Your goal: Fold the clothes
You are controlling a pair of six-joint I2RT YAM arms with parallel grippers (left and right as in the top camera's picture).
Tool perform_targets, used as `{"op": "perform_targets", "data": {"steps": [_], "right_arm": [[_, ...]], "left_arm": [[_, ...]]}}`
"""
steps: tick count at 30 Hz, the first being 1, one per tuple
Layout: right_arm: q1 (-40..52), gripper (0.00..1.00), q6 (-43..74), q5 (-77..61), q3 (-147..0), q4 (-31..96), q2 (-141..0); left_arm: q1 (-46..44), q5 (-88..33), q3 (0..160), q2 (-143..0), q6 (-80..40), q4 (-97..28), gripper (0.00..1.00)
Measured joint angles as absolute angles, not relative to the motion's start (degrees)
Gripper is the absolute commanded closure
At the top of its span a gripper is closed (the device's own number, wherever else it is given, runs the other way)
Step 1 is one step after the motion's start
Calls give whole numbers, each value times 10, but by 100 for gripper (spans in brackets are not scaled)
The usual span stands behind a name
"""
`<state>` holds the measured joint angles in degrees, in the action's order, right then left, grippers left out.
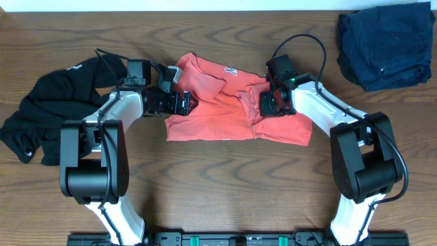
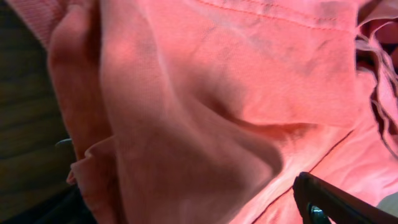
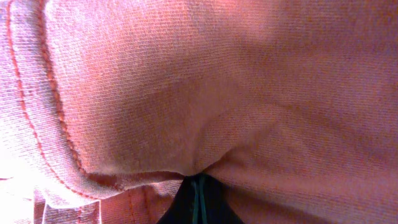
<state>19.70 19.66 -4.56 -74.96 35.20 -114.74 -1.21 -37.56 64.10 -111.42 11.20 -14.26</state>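
As right tool (image 3: 198, 194) pinches T-shirt (image 1: 222, 117), left tool (image 1: 183, 104) agape

Centre: we are seeing the T-shirt (image 1: 232, 102) lying on the table (image 1: 225, 198), between the two arms.
Left: we are finding the loose garment (image 1: 48, 116) lying beside the left arm, apart from the T-shirt.
Far right corner: we are seeing the folded garment (image 1: 386, 44) lying behind the right arm.
Left gripper (image 1: 186, 102): we are seeing it sitting at the T-shirt's left edge.
Right gripper (image 1: 266, 106): we are seeing it sitting on the T-shirt's right part.
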Motion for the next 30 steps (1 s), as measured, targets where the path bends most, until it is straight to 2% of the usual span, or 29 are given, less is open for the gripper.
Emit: {"op": "perform_targets", "data": {"steps": [1,2,6,7,12,18,22,25,30], "right_arm": [[197,99,197,-46,-750,350,-1147],[197,99,197,-46,-750,348,-1147],[197,99,197,-48,-750,345,-1148],[197,99,197,-48,-750,345,-1148],[197,99,191,-60,-750,347,-1147],[197,99,175,-105,-750,351,-1138],[197,93,169,-133,-750,355,-1084],[194,98,167,-159,-750,367,-1020],[182,99,165,-187,-757,392,-969]], "left_arm": [[-13,-383,641,-1116,108,-140,18],[-15,-390,641,-1118,104,-139,30],[-33,-421,641,-1134,99,-135,89],[-37,-425,641,-1137,101,-134,94],[-31,-440,641,-1140,82,-128,94],[35,-449,641,-1135,58,-145,94],[74,-448,641,-1109,53,-171,94],[88,-447,641,-1075,51,-185,94],[85,-447,641,-1023,51,-194,94]]}}
